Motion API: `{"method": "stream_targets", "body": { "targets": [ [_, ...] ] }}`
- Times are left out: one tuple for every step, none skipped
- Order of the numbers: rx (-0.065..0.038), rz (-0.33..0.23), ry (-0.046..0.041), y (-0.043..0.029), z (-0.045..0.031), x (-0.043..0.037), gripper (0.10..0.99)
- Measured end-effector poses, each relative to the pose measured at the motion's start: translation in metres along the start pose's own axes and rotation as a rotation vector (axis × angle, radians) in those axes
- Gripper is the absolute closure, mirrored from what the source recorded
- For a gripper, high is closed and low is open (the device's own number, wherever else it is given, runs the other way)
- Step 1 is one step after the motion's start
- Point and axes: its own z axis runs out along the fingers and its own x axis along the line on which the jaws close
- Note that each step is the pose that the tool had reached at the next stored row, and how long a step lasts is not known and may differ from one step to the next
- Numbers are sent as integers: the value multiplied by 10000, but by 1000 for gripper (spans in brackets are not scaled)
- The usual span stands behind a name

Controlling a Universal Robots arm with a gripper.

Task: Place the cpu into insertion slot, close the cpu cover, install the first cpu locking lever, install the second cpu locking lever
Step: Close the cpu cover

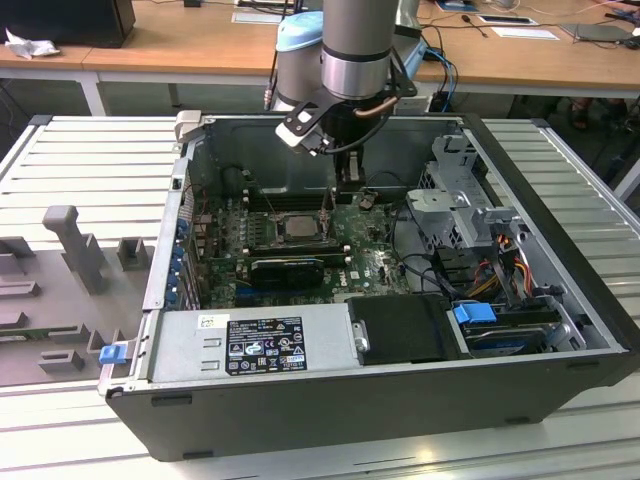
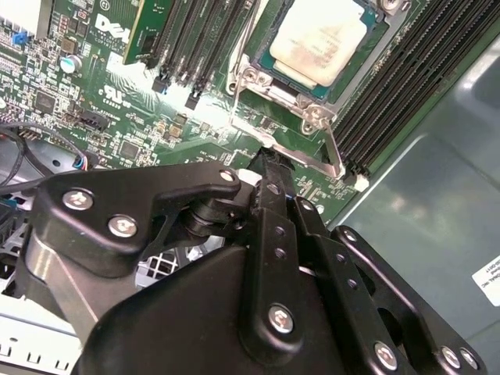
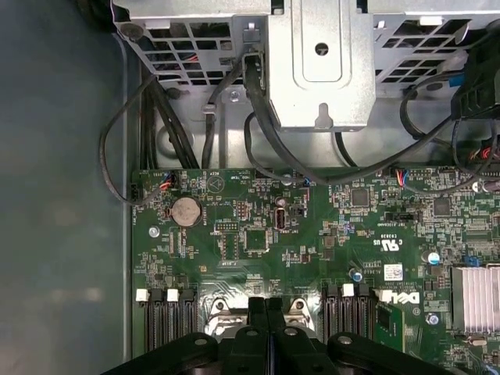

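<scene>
The cpu [image 2: 319,37], a silvery square chip, lies in the insertion slot on the green motherboard; the slot's contact field is hidden beneath it. The cpu cover [image 2: 269,74], a metal frame, stands open beside the chip. The thin wire locking levers stand up at the socket, unlatched. My gripper [image 2: 270,160] is shut, and its black tip rests at the raised cover's outer edge. In the exterior view the gripper [image 1: 347,190] hangs just to the right of the cpu [image 1: 297,226]. The first wrist view shows the fingers [image 3: 258,311] pressed together.
Long black memory slots [image 2: 406,70] flank the socket on both sides. A metal drive cage [image 3: 320,62] and black cables [image 3: 258,117] lie beyond the board. A power supply [image 1: 255,340] fills the case's front, and the case walls [image 1: 560,230] enclose everything.
</scene>
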Motion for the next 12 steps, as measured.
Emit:
{"method": "stream_targets", "body": {
  "targets": [
    [0,0,-1,-3,0,0,980],
    [1,0,0,-5,0,0,980],
    [1,0,0,-9,0,0,980],
    [0,-1,0,-13,-1,0,980],
    [0,0,0,-17,-1,0,980],
    [1,0,0,-23,-1,0,980],
    [1,0,0,-27,-1,0,980],
    [0,0,0,-30,-2,-1,980],
    [1,0,0,-32,-2,-1,980],
    [1,0,0,-35,-2,-1,980],
    [1,-1,0,-37,-2,-1,980],
    [1,0,-1,-39,-2,-1,980]
  ]
}}
